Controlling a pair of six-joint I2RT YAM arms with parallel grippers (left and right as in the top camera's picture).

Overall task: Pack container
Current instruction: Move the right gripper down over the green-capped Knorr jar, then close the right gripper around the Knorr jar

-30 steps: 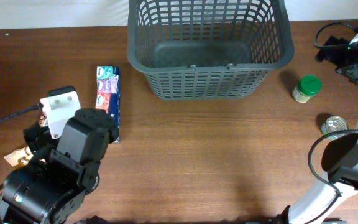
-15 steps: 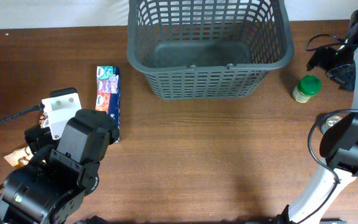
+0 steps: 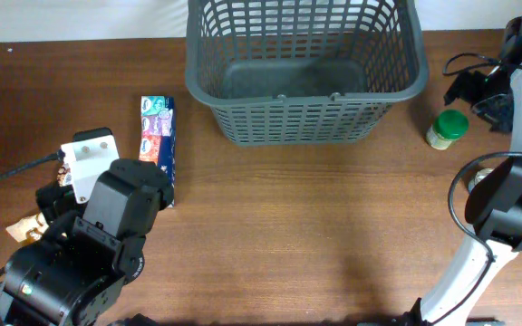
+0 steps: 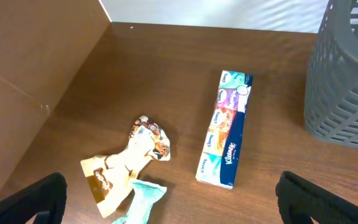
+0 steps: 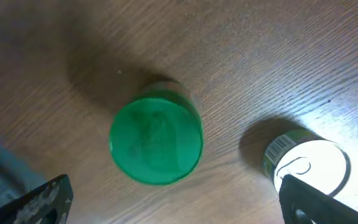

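Note:
The dark grey basket [image 3: 306, 68] stands empty at the back middle of the table; its slotted wall shows in the left wrist view [image 4: 347, 74]. A green-lidded jar [image 3: 447, 128] stands right of it, seen from above in the right wrist view [image 5: 156, 140]. My right gripper [image 5: 173, 199] is open above the jar, nothing between its fingers. A metal tin can [image 5: 303, 163] stands by the jar. My left gripper [image 4: 169, 196] is open and empty above the left side of the table, over a tissue box [image 4: 225, 129] and crumpled wrappers [image 4: 129, 165].
A white bracket is mounted on my left gripper. The right arm's white links and cables [image 3: 506, 208] rise along the right edge over the tin can.
My right arm has swung from the far right edge in toward the green-lidded jar and now hangs over it. The left arm has not moved.

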